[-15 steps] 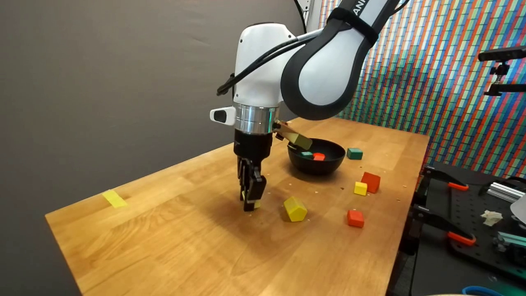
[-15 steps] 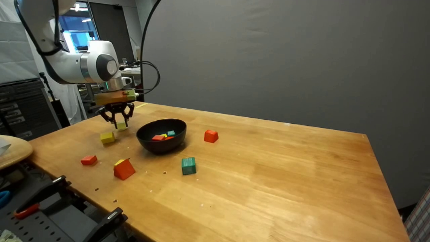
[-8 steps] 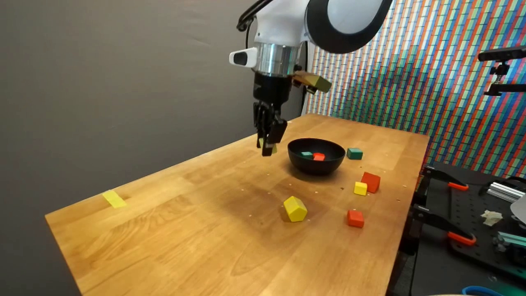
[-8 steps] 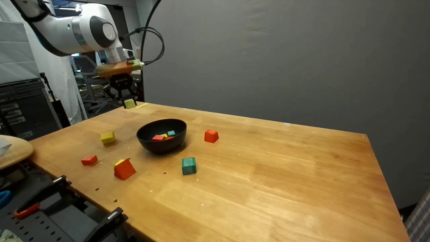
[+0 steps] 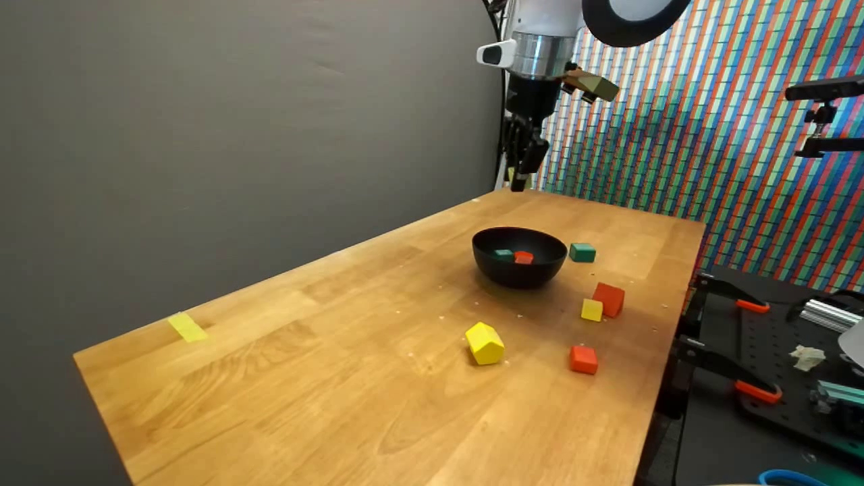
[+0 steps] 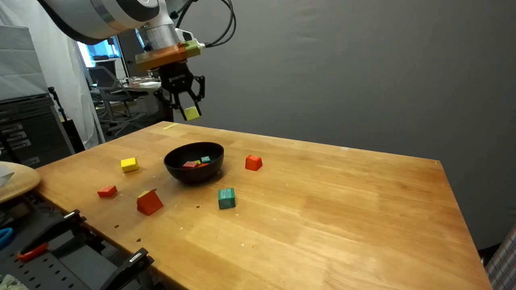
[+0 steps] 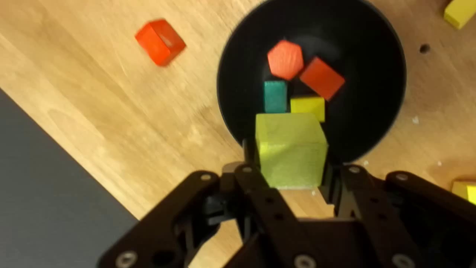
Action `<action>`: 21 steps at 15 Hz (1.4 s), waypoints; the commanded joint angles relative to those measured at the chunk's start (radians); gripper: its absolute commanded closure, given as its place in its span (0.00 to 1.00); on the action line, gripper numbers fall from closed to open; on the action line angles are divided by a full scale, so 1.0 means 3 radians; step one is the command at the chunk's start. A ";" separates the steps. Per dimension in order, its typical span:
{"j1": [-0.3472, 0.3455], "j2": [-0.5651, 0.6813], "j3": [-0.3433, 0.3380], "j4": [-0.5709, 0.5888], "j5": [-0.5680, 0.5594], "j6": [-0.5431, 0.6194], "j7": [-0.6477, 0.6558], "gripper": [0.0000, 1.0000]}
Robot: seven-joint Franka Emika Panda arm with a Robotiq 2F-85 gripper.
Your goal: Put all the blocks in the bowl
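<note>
High over the black bowl (image 6: 181,175), my gripper (image 6: 192,117) is shut on a yellow-green block (image 6: 192,112). In the wrist view that held block (image 7: 292,152) covers part of the bowl's near side. Inside the bowl lie a green block (image 7: 275,97), a small yellow block (image 7: 308,105) and two red ones, a darker block (image 7: 322,78) and a lighter block (image 7: 285,60). On the table are a yellow five-sided block (image 5: 484,344), a small red block (image 5: 584,360), a larger red block (image 5: 609,300) touching a small yellow cube (image 5: 592,310), a green block (image 6: 226,199) and another red block (image 6: 253,163).
A flat yellow strip (image 5: 188,327) lies along the table edge by the grey wall (image 6: 354,72). Black clamps with orange handles (image 5: 757,391) grip the opposite edge. A round wooden board (image 6: 20,186) stands beside the table.
My gripper has lifted the yellow-green block off the table, carrying it up and across to above the bowl. The other blocks and the bowl have stayed in place.
</note>
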 commanded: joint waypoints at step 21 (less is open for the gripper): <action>0.0027 -0.0051 0.0142 -0.0431 0.1257 0.0400 -0.1261 0.02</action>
